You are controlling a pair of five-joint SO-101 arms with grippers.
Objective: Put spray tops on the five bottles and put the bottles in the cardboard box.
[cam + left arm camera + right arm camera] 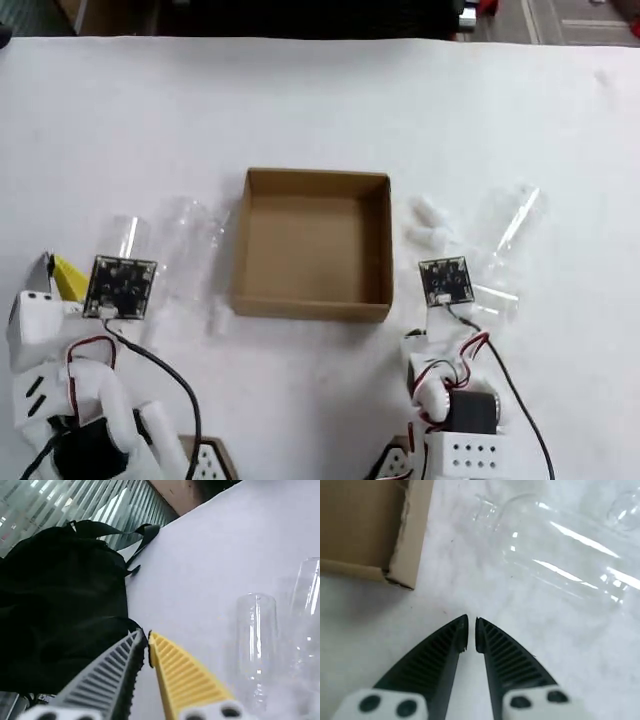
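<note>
Clear bottles lie outside the cardboard box; left claw, right claw clenched.

From my end I count one cardboard box, two white spray tops, and roughly four clear bottles.

An open-topped brown cardboard box is set flat at the table's middle. At its 9 o'clock clear plastic bottles are seen. At its 3 o'clock more bottles are laid on their sides, with small white spray tops between them and the box.
</note>
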